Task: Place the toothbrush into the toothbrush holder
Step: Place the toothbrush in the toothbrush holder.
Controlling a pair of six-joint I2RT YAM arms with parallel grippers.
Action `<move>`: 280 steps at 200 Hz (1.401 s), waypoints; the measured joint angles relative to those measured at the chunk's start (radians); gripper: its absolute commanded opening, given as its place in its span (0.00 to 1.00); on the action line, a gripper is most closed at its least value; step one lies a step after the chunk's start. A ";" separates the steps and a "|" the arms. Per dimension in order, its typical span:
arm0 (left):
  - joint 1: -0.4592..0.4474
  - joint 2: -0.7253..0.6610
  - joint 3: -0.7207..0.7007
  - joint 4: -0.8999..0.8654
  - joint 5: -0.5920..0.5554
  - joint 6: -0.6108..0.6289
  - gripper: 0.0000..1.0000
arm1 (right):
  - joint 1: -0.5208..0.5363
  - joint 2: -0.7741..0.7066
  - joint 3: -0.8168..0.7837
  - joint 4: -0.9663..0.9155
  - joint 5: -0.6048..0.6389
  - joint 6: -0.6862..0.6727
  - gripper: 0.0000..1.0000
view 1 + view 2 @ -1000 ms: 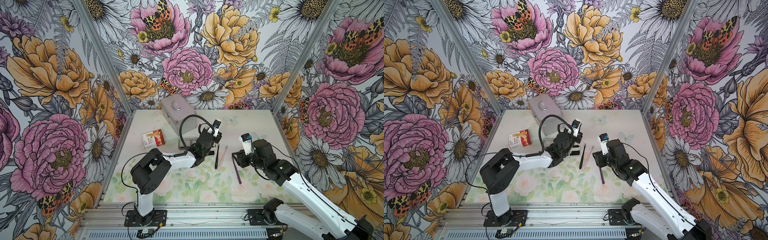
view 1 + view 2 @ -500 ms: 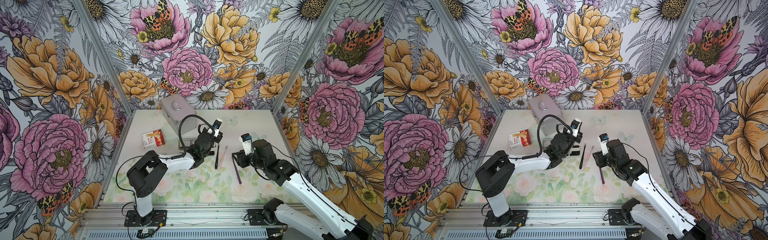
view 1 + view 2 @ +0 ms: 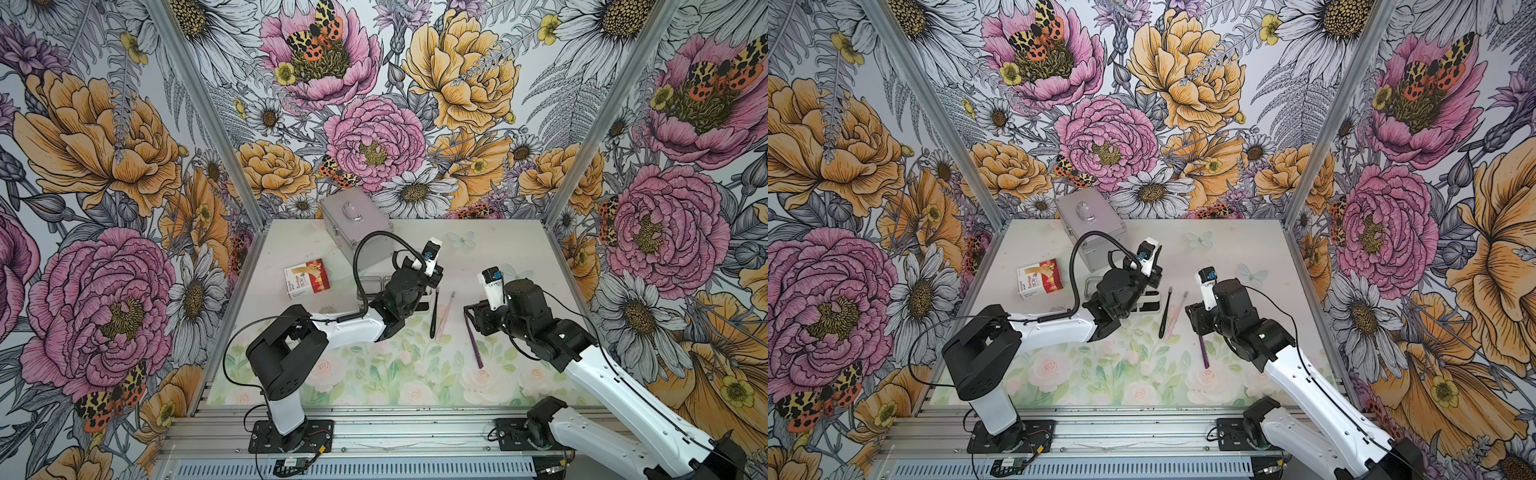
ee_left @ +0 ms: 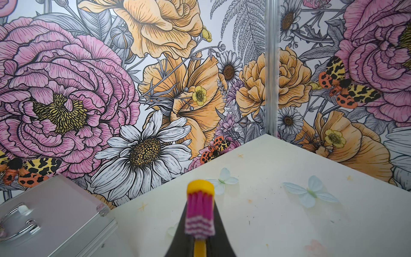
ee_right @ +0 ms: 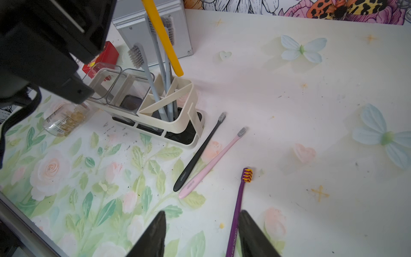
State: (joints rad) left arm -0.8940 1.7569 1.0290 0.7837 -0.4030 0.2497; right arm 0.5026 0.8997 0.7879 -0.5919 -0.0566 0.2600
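Note:
My left gripper (image 4: 200, 235) is shut on a yellow toothbrush (image 4: 200, 211) with pink and white bristles, head pointing up. In the right wrist view its yellow handle (image 5: 162, 37) slants down, and its tip hangs just above the white slotted compartment of the toothbrush holder (image 5: 184, 124). Grey toothbrushes (image 5: 153, 84) stand in that compartment. In both top views the left wrist covers most of the holder (image 3: 1148, 301). My right gripper (image 5: 202, 222) is part open, well above the table. A purple toothbrush (image 5: 239, 200) lies flat beside one of its fingers.
A black toothbrush (image 3: 434, 313) and a pink one (image 3: 444, 313) lie side by side right of the holder. A silver metal case (image 3: 357, 232) stands at the back. A red and white box (image 3: 306, 277) lies to the left, and a small clear bottle (image 5: 64, 120) beside the holder.
The left arm's elbow has shifted slightly to the left while its gripper stays over the holder with the yellow toothbrush. The right arm has not moved.

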 measured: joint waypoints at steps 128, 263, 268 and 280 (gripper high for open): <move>0.000 0.020 -0.011 -0.022 -0.003 -0.035 0.00 | -0.005 0.000 -0.013 -0.002 0.000 0.000 0.54; 0.002 0.036 -0.010 -0.082 -0.023 -0.131 0.00 | -0.006 0.012 -0.013 -0.003 0.000 0.000 0.54; 0.002 0.036 -0.010 -0.085 -0.023 -0.135 0.00 | -0.007 0.012 -0.013 -0.003 0.000 0.000 0.54; 0.002 0.038 -0.010 -0.091 -0.023 -0.143 0.00 | -0.006 0.012 -0.013 -0.003 0.000 0.000 0.54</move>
State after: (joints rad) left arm -0.8917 1.7950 1.0187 0.6926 -0.4263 0.1062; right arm 0.4961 0.9115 0.7746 -0.5945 -0.0563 0.2600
